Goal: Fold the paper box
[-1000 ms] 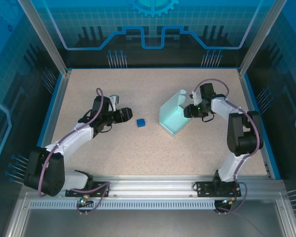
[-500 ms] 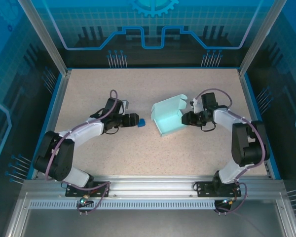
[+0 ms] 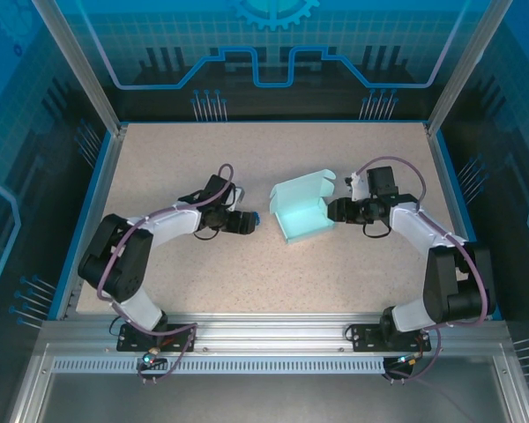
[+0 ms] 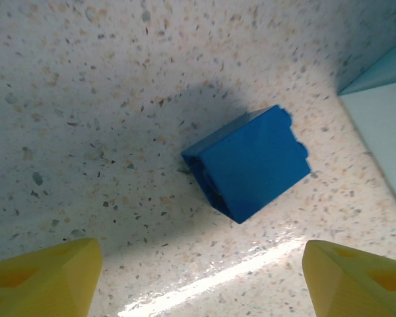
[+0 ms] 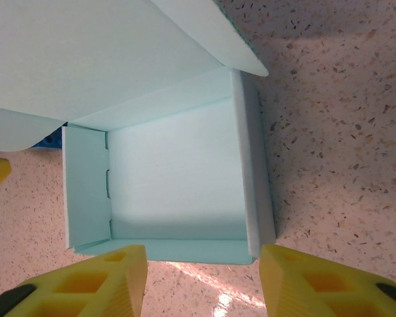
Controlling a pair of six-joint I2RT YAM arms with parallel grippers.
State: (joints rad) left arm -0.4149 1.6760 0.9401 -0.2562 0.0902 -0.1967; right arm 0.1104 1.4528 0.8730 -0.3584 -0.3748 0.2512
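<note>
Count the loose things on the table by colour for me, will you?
Pale cyan: 1, the box
Dark blue: 1, the cube
Total: 2

Small dark blue cube sat on the speckled beige tabletop, just ahead of the left gripper and slightly right of its centre line, clear of both jaws. Cube lay askew to the jaws, one vertical corner turned toward them. Its shadow fell on the far left side. A glare streak crossed the tabletop between cube and gripper. Blue rim edged the tabletop; aluminium rail ran well behind the gripper.
</note>
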